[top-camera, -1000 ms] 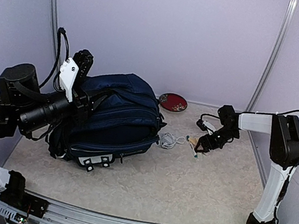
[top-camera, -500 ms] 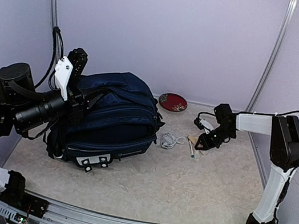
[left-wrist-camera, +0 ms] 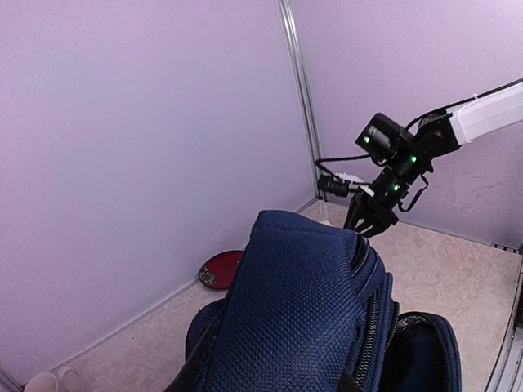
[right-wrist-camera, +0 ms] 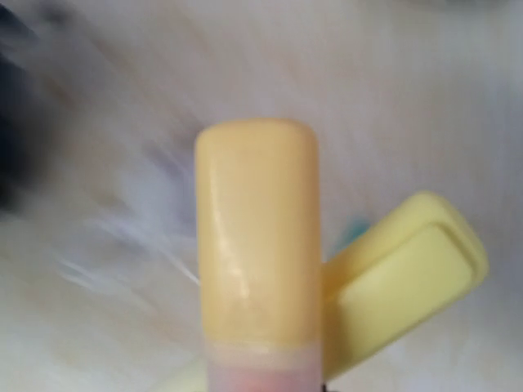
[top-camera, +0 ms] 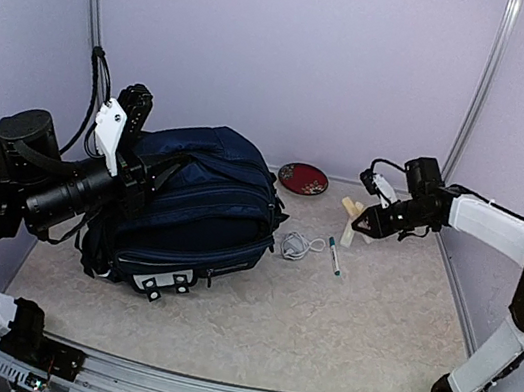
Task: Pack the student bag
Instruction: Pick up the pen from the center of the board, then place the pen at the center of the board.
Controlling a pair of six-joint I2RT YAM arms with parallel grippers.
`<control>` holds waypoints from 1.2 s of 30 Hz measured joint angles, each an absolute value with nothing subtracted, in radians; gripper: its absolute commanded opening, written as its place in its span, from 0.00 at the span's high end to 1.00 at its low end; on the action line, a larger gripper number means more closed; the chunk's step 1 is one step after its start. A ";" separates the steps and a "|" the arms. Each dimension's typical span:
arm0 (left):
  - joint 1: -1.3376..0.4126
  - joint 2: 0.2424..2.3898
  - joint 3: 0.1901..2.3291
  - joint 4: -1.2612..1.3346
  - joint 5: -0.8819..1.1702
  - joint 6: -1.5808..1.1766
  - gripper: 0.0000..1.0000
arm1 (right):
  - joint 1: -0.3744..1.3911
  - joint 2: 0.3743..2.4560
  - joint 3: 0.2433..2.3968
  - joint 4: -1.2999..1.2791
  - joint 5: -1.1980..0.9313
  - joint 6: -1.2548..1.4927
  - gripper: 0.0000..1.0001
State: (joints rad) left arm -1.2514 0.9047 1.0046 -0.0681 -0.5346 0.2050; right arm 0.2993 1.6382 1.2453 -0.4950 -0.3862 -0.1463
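The student bag [top-camera: 204, 206], navy blue, lies on its side at the left of the table. Its upper fabric [left-wrist-camera: 294, 302] fills the lower middle of the left wrist view. My left gripper [top-camera: 134, 184] is shut on the bag's top edge and holds it raised. Off to the right, my right gripper [top-camera: 367, 225] hangs above the table, shut on a yellow-capped marker [right-wrist-camera: 257, 237]. A second yellow cap [right-wrist-camera: 400, 286] sits beside it. In the top view both show as pale yellow pieces [top-camera: 350, 209] at the fingertips.
A green-capped pen [top-camera: 334, 256] and a coiled white cable [top-camera: 301, 246] lie on the table between the bag and the right gripper. A red plate [top-camera: 303, 178] rests by the back wall. Purple walls enclose the table on three sides.
My right gripper closed on the yellow-capped markers and lifted them off the table. The pen stayed down. The left arm held still with the bag.
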 measured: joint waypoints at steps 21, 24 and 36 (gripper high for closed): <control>-1.250 0.920 1.005 -0.058 -0.512 0.205 1.00 | 0.448 1.339 1.085 -0.213 -0.599 -0.002 1.00; -1.250 0.920 1.005 -0.058 -0.513 0.205 1.00 | 0.461 1.405 0.984 -0.247 -0.535 0.027 1.00; -1.246 0.920 1.005 -0.057 -0.512 0.206 1.00 | 0.569 1.683 0.878 -0.277 -0.331 0.113 0.94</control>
State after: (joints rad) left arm -1.2465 0.9203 1.0046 -0.0570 -0.5121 0.2058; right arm 0.5690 1.6833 0.8780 -0.2771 -0.3313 0.1135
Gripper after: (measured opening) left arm 0.302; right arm 0.231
